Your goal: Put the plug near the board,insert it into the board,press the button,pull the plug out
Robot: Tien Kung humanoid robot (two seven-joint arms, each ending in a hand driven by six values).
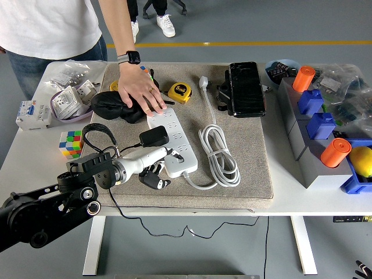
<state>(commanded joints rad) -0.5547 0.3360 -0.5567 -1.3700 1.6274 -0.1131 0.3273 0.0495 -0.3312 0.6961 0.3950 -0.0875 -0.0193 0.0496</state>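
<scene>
A white power strip (181, 152) lies on the grey mat (256, 168), running from the mat's back left toward its near middle. A black plug (153, 136) sits on the strip's left side, and its black cable loops away to the left. My left hand (155, 172) is at the strip's near left edge, just below the plug. Its fingers are curled and hold nothing, with one white finger (158, 153) stretched out over the strip. A person's hand (139, 88) presses flat on the strip's far end.
The strip's white cord (220, 154) is coiled to its right. A yellow tape measure (180, 91), a black case (245, 87) and a black pouch (109, 104) lie at the mat's back. A Rubik's cube (70, 143) sits left, grey and blue blocks (317, 131) right.
</scene>
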